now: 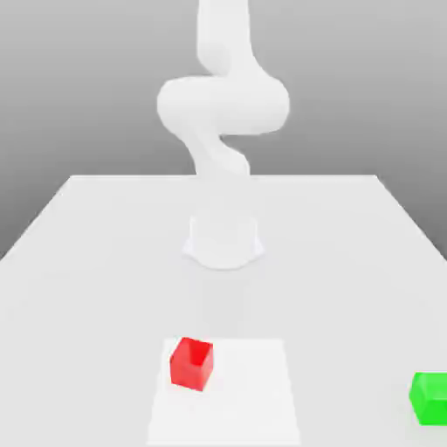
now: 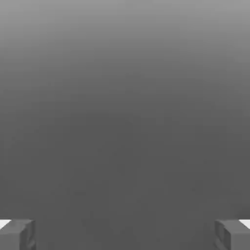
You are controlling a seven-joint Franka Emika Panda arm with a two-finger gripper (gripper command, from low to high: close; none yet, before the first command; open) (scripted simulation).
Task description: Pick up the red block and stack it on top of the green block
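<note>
Presently: end effector open, empty. Red block on desk, in front of arm base; green block well apart toward exterior view's right. Advice: descend centred over red, jaws astride flat faces

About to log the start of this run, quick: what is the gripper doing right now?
Gripper: open, its fingertips wide apart with nothing between them, holding nothing.
</note>
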